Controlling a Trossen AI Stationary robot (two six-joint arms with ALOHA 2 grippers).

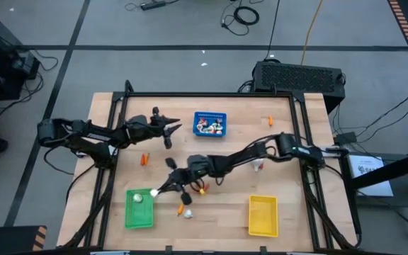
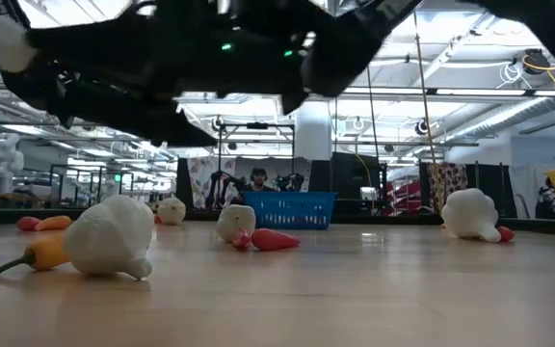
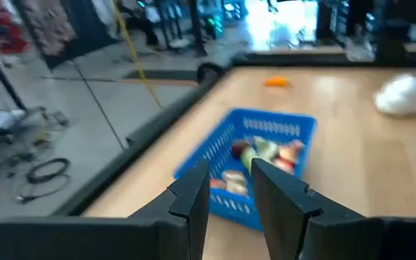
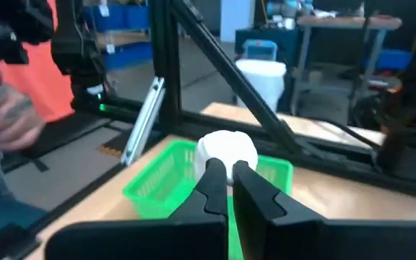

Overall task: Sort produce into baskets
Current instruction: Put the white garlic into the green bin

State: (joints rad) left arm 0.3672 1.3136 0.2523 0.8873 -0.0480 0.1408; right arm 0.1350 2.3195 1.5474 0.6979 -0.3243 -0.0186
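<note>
Pinching a white bulb point(image 4: 227, 150) over our green basket point(image 4: 166, 185), right gripper point(image 4: 227, 175) fingers point(image 4: 212, 180) clamp; left gripper point(image 3: 230, 193) hangs part-open, empty, toward the frame's upper middle, beside the filled blue basket point(image 3: 280, 128) on the wooden table point(image 1: 232, 207).

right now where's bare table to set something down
Bare wood lies between the green basket and the yellow basket along the near edge, and right of the blue basket apart from one orange piece. The middle is crowded: the right arm reaches across it, with loose produce around.
</note>
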